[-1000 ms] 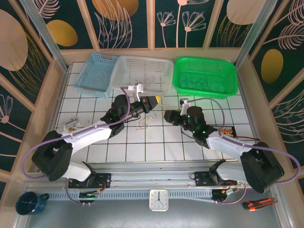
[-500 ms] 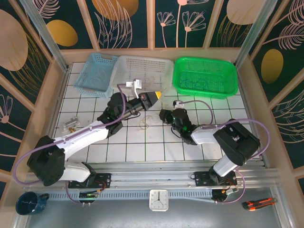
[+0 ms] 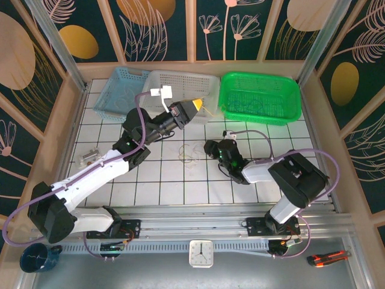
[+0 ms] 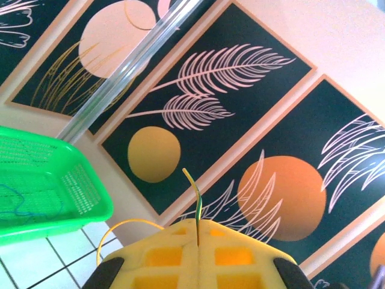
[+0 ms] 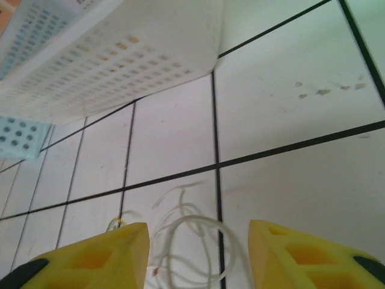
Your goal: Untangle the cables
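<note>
A yellow-green cable point(image 4: 197, 198) sticks up from the pressed-together yellow fingers of my left gripper point(image 4: 197, 224), which is shut on it. In the top view that gripper point(image 3: 194, 106) is raised at the front edge of the white basket point(image 3: 180, 90), with the cable's loose end point(image 3: 208, 108) curling off its tip. A small tangle of whitish cables point(image 3: 189, 153) lies on the tiled table. My right gripper point(image 3: 210, 148) sits low just right of it. In the right wrist view the whitish loops point(image 5: 192, 238) lie between the spread fingers of the right gripper point(image 5: 198, 253), which is open.
Three baskets line the far edge: blue point(image 3: 123, 93), white, and green point(image 3: 258, 96) with thin wires inside. The green basket point(image 4: 42, 186) also appears in the left wrist view. A small metal piece point(image 3: 90, 158) lies at the table's left.
My left gripper has risen and moved toward the white basket, drawing the yellow-green cable out of the tangle. The right gripper has come in low beside the tangle, and its jaws narrowed then reopened.
</note>
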{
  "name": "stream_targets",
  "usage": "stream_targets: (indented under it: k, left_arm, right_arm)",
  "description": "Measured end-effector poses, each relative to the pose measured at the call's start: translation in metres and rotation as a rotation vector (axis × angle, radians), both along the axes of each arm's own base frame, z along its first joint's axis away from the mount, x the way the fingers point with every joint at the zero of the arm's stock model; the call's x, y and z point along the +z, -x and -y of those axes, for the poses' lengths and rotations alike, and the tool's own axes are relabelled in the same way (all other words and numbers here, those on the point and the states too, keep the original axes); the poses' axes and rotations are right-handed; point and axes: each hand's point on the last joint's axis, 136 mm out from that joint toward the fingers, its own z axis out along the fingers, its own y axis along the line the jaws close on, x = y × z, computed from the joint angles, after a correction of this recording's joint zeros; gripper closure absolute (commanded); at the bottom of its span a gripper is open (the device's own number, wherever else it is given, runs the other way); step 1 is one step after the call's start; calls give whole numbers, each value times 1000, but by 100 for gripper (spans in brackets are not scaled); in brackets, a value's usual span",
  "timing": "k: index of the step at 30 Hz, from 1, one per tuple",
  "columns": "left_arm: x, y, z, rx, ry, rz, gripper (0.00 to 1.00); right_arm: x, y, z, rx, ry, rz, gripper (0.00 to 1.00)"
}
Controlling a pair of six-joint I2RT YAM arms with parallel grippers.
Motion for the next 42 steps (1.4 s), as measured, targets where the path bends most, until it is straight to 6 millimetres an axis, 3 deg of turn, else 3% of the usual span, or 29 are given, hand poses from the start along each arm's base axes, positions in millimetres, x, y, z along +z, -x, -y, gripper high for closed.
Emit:
stream_targets:
  k: [4, 11, 16, 20, 27, 32, 36, 42]
  left_arm:
    - [-10, -5, -1, 33, -45, -4, 100]
    - [-21, -14, -5, 94, -101, 2, 100]
    - [-25, -21, -4, 121, -138, 8, 100]
    - [-19, -26, -2, 133, -156, 29, 100]
    - [-13, -44, 3, 188, -221, 66, 100]
    - [-11, -76, 11, 254, -300, 88, 100]
    - [-24, -120, 5, 314, -359, 66, 100]
    - [-71, -196, -20, 421, -475, -1, 100]
  right_arm:
    - [45, 3, 5, 26, -39, 67, 42]
    - [130, -6, 60, -58, -89, 209, 39]
    - [174, -8, 98, -125, -100, 267, 39]
    - [198, -6, 113, -139, -109, 280, 38]
    - [203, 1, 113, -97, -112, 235, 39]
    - [192, 7, 109, -56, -100, 184, 38]
    - [185, 10, 105, -28, -90, 157, 39]
    - [164, 13, 99, 3, -97, 111, 39]
